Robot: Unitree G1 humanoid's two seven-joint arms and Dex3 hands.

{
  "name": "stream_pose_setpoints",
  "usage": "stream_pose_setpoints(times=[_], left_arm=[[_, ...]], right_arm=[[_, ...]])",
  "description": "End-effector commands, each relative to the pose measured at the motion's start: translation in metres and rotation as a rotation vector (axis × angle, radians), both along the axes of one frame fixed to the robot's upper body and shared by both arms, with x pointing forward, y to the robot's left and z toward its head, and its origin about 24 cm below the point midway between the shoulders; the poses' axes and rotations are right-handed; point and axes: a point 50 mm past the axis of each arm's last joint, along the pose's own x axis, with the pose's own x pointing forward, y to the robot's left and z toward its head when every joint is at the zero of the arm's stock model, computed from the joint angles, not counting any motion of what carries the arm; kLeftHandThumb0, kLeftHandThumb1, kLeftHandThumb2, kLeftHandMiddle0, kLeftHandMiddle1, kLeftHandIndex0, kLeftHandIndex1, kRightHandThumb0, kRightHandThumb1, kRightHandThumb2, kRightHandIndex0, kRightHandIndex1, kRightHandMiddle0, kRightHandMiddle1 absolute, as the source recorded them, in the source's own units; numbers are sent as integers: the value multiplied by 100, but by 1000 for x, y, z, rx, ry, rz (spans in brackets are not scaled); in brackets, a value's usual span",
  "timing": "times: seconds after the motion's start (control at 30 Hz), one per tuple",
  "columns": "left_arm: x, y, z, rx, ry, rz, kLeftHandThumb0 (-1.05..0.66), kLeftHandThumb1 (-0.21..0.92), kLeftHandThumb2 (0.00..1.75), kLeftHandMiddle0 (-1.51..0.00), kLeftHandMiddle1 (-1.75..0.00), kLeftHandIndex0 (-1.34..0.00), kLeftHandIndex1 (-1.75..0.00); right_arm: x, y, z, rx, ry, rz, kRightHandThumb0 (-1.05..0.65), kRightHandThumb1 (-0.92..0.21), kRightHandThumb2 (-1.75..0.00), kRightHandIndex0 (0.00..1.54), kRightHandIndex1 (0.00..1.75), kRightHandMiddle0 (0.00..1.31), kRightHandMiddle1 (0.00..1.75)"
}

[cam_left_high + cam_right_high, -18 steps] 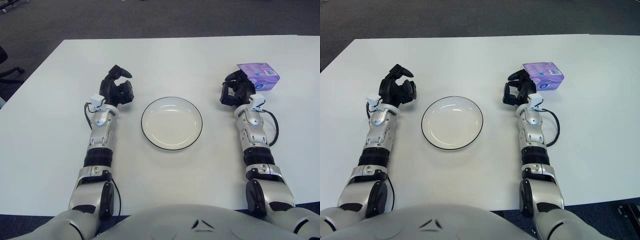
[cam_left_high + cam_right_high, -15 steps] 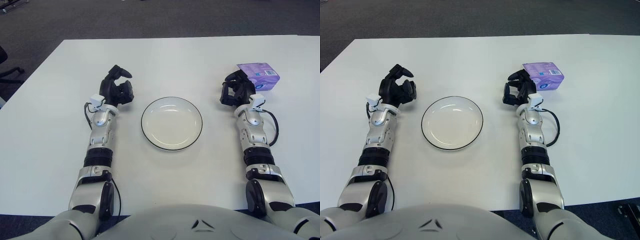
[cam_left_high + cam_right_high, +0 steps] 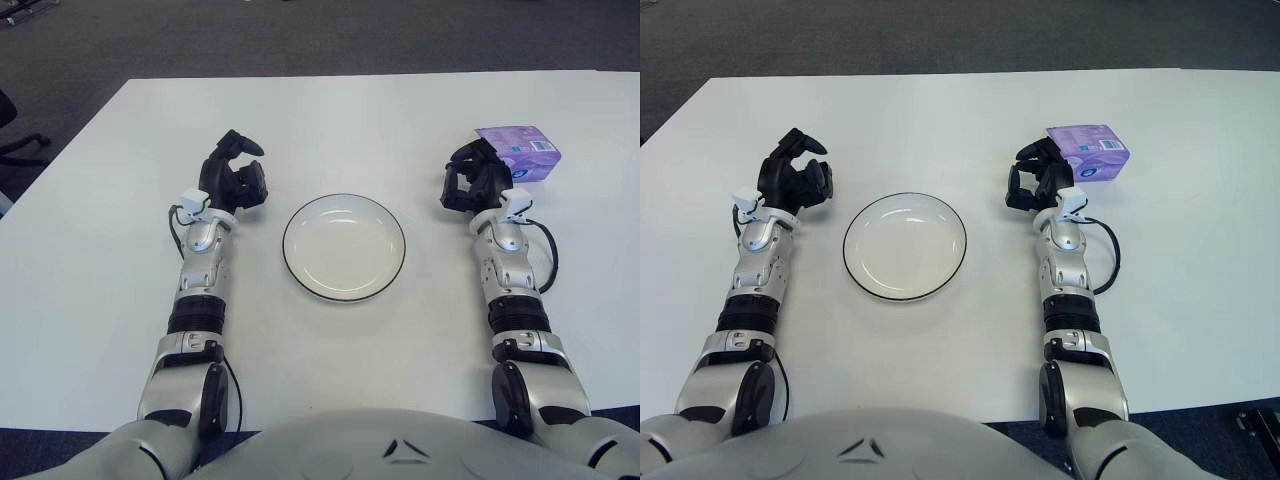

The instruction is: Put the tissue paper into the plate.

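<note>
A purple tissue pack (image 3: 520, 152) lies on the white table at the far right. A white plate (image 3: 343, 246) with a dark rim sits empty in the middle. My right hand (image 3: 472, 180) rests on the table just left of the pack, fingers relaxed and holding nothing; its fingertips are close to the pack's left edge. My left hand (image 3: 233, 178) is held above the table left of the plate, fingers loosely curled, holding nothing.
The white table (image 3: 330, 120) reaches to a far edge with dark carpet beyond. A chair base (image 3: 15, 145) shows at the left edge, off the table.
</note>
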Motion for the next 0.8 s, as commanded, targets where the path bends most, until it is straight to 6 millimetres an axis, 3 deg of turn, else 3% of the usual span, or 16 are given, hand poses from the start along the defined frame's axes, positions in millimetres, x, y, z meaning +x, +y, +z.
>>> stream_pose_setpoints(times=[0.0, 0.13, 0.37, 0.77], left_arm=[[-57, -7, -94, -117, 356, 53, -46, 37, 125, -128, -175, -57, -175], [-57, -7, -94, -115, 355, 53, -46, 37, 125, -128, -175, -57, -175], [-57, -8, -94, -94, 351, 58, -46, 37, 125, -128, -175, -57, -175], [-57, -7, -94, -89, 341, 47, -46, 37, 125, -128, -175, -57, -175]], right_arm=[[-31, -2, -42, 13, 148, -26, -1, -22, -140, 76, 162, 43, 175], [-31, -4, -29, -18, 111, -31, -1, -24, -137, 75, 161, 42, 175], [-40, -2, 21, -225, -54, -67, -1, -32, -126, 70, 154, 40, 175], [-37, -10, 47, -447, -132, -95, -1, -41, -113, 62, 148, 40, 175]])
